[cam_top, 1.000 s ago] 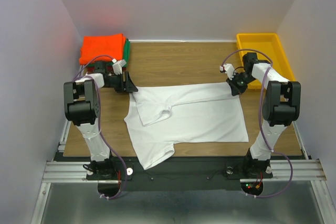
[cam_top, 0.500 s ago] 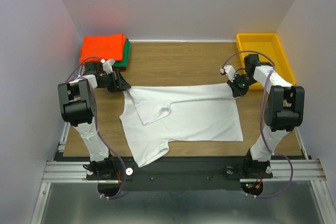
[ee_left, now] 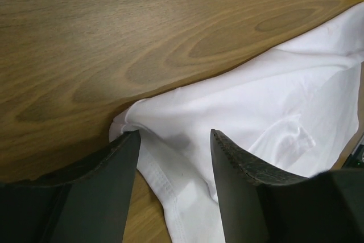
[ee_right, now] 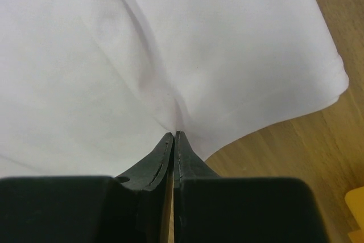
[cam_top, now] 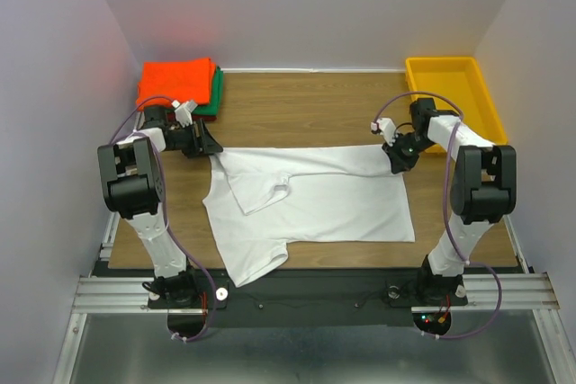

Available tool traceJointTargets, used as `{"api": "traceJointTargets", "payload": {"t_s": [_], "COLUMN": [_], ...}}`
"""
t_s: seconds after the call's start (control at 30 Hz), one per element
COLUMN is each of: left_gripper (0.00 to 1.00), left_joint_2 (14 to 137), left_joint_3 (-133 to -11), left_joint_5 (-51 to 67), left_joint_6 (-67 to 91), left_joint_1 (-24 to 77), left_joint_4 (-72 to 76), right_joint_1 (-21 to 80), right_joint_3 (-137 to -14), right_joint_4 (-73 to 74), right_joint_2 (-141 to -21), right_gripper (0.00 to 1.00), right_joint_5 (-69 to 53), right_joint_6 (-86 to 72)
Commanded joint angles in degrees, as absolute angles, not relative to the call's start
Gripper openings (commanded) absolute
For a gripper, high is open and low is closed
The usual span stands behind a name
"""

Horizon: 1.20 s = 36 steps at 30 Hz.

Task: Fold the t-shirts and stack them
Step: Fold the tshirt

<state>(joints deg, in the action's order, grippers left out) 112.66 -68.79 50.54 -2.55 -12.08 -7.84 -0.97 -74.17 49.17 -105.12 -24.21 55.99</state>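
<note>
Across the middle of the wooden table (cam_top: 306, 105), the white t-shirt (cam_top: 315, 200) lies a little further left than a second ago, its right hem drawn in from the table's right edge. Both grippers have shifted with it, the left one outward to the left, the right one slightly inward and nearer. The shirt's long axis runs left to right, neck end to the left and hem to the right, with one sleeve hanging over the near edge. At the far left corner an orange t-shirt (cam_top: 175, 81) tops a folded stack, with a green t-shirt (cam_top: 216, 92) showing under it. A yellow tray (cam_top: 441, 60) sits far right. The left gripper (ee_left: 173, 138) stands moderately open, its fingers straddling the shirt's far-left corner. The right gripper (ee_right: 173, 135) is pinched closed on the shirt's far-right cloth.
</note>
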Motion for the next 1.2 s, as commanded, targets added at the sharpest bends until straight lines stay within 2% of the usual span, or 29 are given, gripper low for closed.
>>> {"api": "traceJointTargets", "payload": {"t_s": [0.0,0.1,0.33,0.47,0.73,0.93,1.17], "left_gripper": [0.62,0.59,0.59,0.59,0.59,0.53,0.34], "left_joint_2": [104.0,98.4,92.4,94.1,100.8,102.2,102.3], "left_joint_3": [-68.3,-67.2,-61.1,-57.9,-59.8,-60.5,-61.8], "left_joint_5": [49.8,46.4,41.5,40.5,41.2,42.7,44.7], "left_joint_6": [-9.8,-14.7,-18.1,-17.3,-15.6,-15.2,-15.0], "left_joint_1": [-11.9,-11.3,-9.1,-6.6,-3.8,-3.4,-3.6], "left_joint_4": [-12.1,-18.3,-21.3,-20.2,-19.9,-19.2,-19.5], "right_joint_1": [-0.4,-0.4,-0.4,-0.4,-0.4,-0.4,-0.4], "right_joint_3": [-76.0,-76.9,-78.6,-79.2,-79.2,-78.0,-77.2], "right_joint_4": [49.1,48.8,48.7,48.7,48.6,47.7,47.0], "right_joint_2": [-105.7,-107.0,-109.0,-109.6,-109.4,-110.0,-110.3], "right_gripper": [0.06,0.05,0.03,0.02,0.01,0.01,0.01], "right_joint_5": [-25.1,-24.8,-24.8,-24.6,-24.0,-23.5,-21.9], "right_joint_6": [54.6,53.8,52.3,51.9,51.9,52.0,51.7]}}
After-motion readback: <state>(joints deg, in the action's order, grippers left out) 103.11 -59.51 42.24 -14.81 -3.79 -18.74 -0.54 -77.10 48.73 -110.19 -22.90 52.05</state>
